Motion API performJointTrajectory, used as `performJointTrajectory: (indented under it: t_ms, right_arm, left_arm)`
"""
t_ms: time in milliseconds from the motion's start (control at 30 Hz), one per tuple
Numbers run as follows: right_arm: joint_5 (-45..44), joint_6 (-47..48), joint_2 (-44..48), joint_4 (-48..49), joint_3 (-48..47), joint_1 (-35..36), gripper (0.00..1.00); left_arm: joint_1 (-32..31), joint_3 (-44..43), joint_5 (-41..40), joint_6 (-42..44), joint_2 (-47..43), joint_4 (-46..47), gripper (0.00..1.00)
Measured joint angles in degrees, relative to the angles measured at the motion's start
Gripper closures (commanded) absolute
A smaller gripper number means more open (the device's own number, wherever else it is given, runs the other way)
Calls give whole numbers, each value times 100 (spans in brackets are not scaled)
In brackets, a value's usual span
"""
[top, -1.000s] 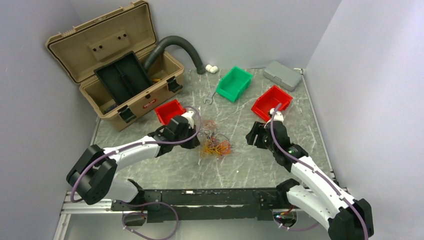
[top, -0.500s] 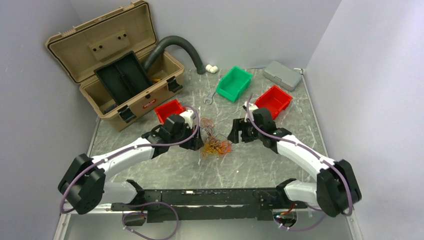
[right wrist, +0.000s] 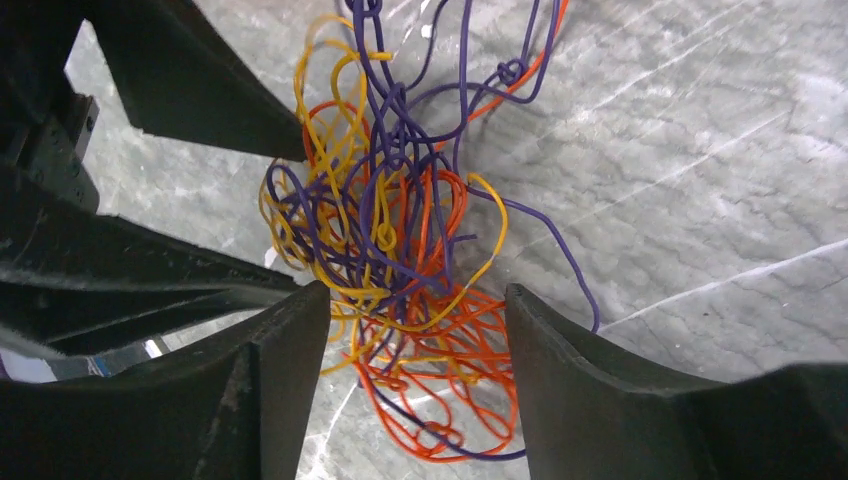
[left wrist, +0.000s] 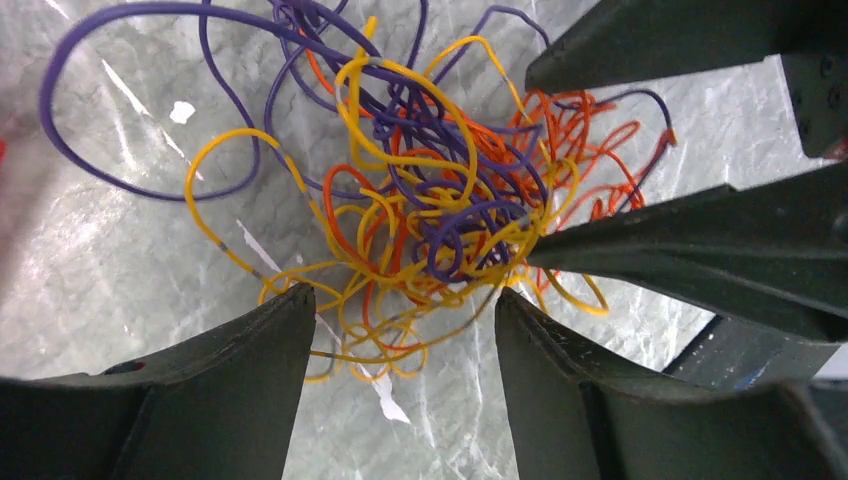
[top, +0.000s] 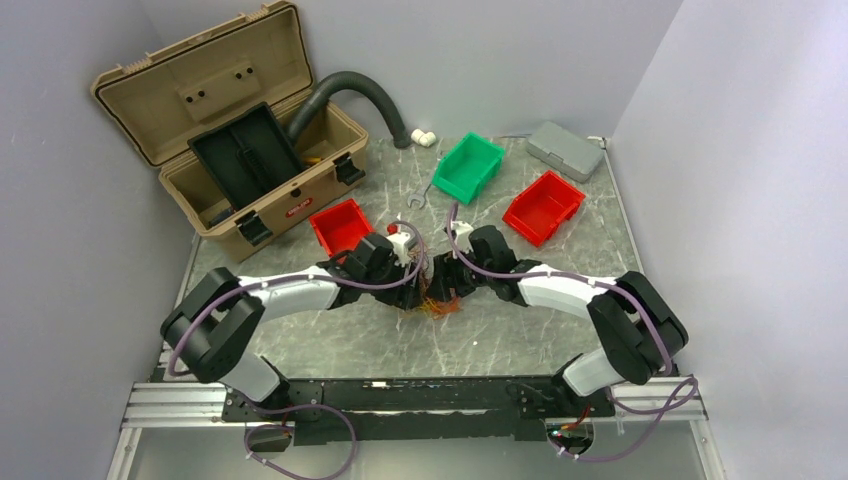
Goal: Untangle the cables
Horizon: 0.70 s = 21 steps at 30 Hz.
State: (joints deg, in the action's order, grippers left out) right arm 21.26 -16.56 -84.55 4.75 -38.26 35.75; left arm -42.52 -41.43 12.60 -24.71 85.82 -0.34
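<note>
Both arms are leaning into the middle of the worktop (top: 480, 340), and the cables (top: 437, 298) are lying right there in a loose knot. They are sitting well clear of the toolbox (top: 290, 212) and the green bin (top: 458, 186) at the back. From above, the left tool (top: 410, 278) and the right tool (top: 447, 277) are facing each other across the knot, nearly tip to tip. The wires are spilling out just below them.

Down at the left wrist, the left tool is standing wide and gripping nothing. The near fringe of yellow and orange loops is sitting in the gap between its fingers, while the bulk of the knot is lying just past the tips. One long purple loop is sprawling to the upper left on bare marble. The right tool's dark fingers are showing at the upper right, and the lower one is touching the knot's edge.

At the right wrist, the right tool is gaping wide too, closed on nothing. Orange coils are lying flat between its fingers, and purple and yellow strands are running up and away from it. The left tool's fingers are showing at the left, with one tip meeting the knot's side.
</note>
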Motion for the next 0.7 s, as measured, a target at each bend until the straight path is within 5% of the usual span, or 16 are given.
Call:
performJointTrajectory:
  t_ms: [133, 200, 367, 467, 533, 633, 700]
  right_arm:
    - [131, -131, -107, 382, 264, 13, 48]
    - [184, -212, -212, 505, 321, 22, 58]
    - [236, -409, -262, 721, 426, 37, 65]
    - [243, -516, -205, 791, 531, 42, 73]
    - [238, -573, -116, 791, 590, 42, 72]
    - [245, -621, 39, 778, 629, 42, 36]
    - [280, -656, 85, 778, 629, 44, 31]
  left_arm:
    - [-4, 2, 131, 35, 319, 422, 39]
    - [-4, -7, 170, 70, 407, 595, 55]
    - [-4, -50, 197, 162, 612, 811, 91]
    - [-4, -50, 208, 155, 601, 911, 94]
    - [-4, -39, 205, 166, 560, 914, 95]
    - [-4, 7, 214, 190, 435, 907, 95]
    - [-4, 35, 260, 223, 332, 918, 95]
